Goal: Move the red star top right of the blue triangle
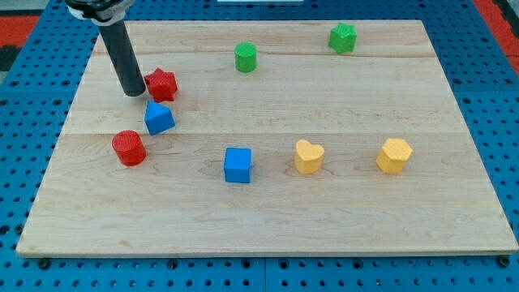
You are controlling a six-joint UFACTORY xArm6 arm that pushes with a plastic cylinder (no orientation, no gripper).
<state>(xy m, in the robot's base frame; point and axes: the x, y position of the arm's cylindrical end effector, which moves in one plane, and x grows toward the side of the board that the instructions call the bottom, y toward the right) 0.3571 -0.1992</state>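
Observation:
The red star (161, 83) lies at the upper left of the wooden board (268, 219). The blue triangle (159, 118) lies just below it, a small gap between them. My tip (134, 93) is at the end of the dark rod, right next to the red star's left side, and above and left of the blue triangle. Whether the tip touches the star I cannot tell.
A red cylinder (129, 148) lies below and left of the blue triangle. A blue cube (238, 165), a yellow heart (308, 156) and a yellow hexagon (394, 155) lie in a row across the middle. A green cylinder (245, 57) and a green star (343, 38) lie near the top.

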